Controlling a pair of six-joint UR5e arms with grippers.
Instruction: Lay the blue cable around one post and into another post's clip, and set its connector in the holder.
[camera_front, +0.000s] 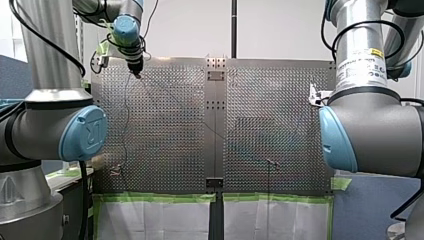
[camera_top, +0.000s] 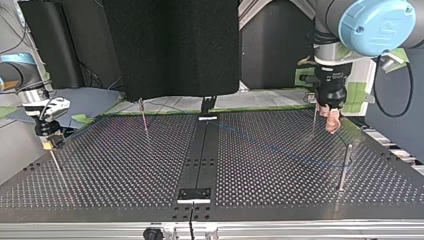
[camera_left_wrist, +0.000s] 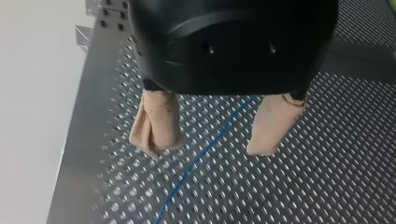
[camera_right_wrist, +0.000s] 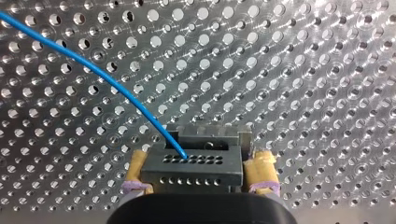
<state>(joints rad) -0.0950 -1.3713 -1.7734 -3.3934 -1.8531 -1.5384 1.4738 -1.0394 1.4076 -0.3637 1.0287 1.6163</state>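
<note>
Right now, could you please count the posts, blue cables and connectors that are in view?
Posts: 4
Blue cable: 1
Connector: 1
Total: 6

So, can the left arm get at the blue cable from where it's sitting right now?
Probably yes. The left gripper is open, its beige-padded fingers stand either side of the blue cable, and nothing else sits between them. Closing should catch it, if the height suits.

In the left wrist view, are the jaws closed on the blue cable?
No, the left gripper's jaws stand apart and the blue cable runs between its pads, touching neither.
</note>
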